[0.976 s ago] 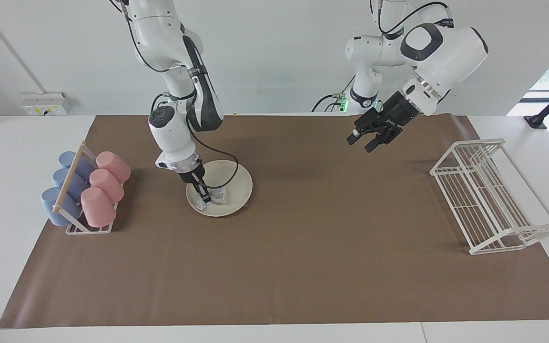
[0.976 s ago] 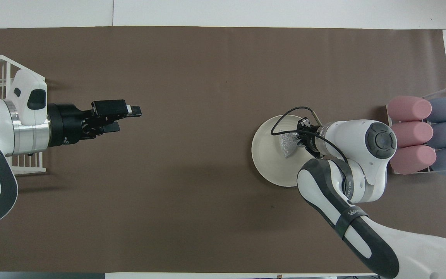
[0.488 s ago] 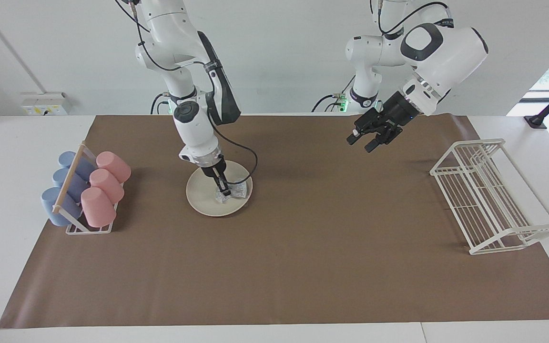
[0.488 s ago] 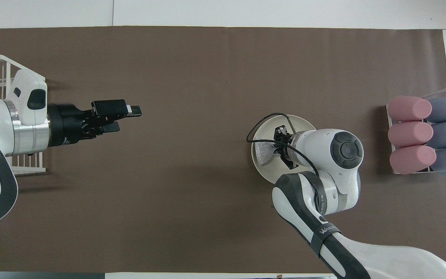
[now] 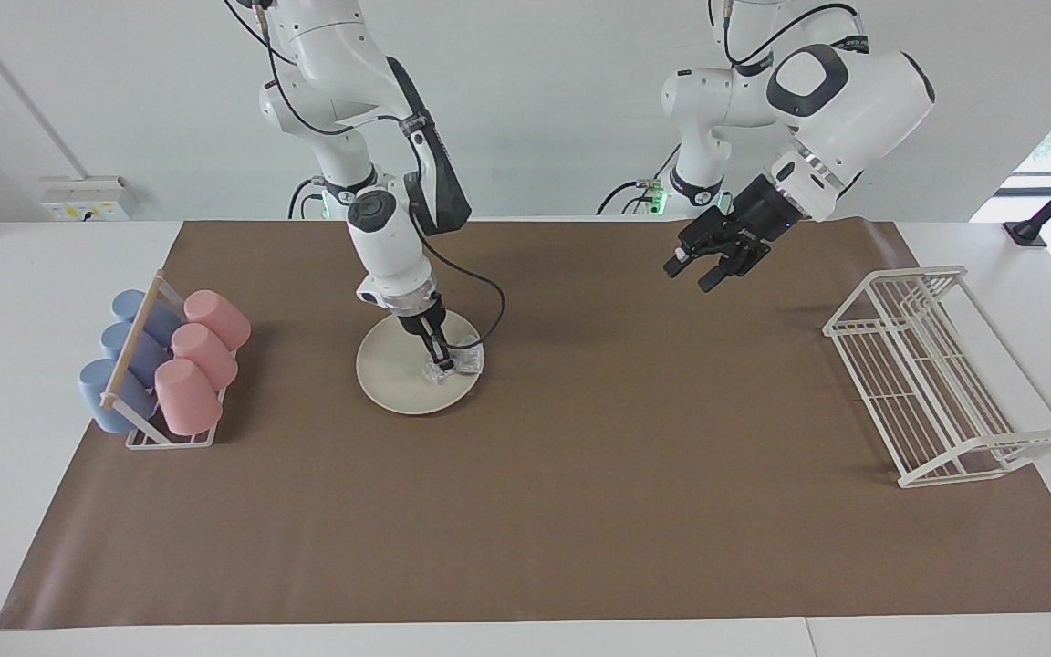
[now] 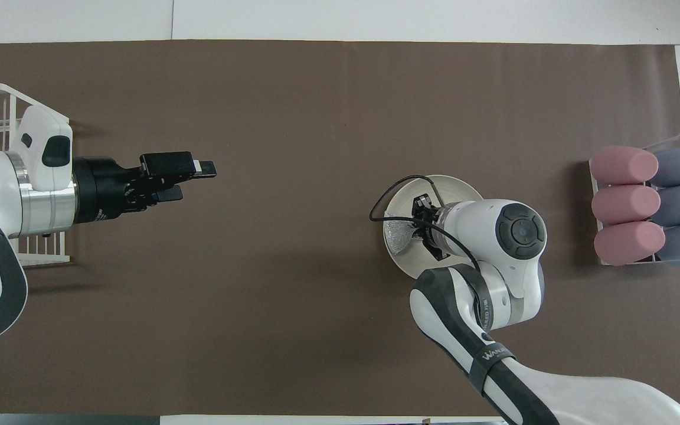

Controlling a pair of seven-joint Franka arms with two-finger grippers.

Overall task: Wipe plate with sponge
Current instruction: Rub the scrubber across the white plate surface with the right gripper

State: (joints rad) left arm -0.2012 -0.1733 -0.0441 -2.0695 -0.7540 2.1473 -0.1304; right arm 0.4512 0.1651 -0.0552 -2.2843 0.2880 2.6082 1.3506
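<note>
So the right gripper (image 5: 440, 363) is clamped tight on the sponge (image 5: 454, 365), pressing it down on the plate (image 5: 389, 374) at the rim toward the left arm's end. The plate sits on the brown mat (image 5: 580, 511), closer to the cup rack (image 5: 165, 370) at the right arm's end. The left gripper (image 5: 703, 271) hangs wide open over bare mat, holding nothing, just waiting near the wire rack (image 5: 941, 374).
</note>
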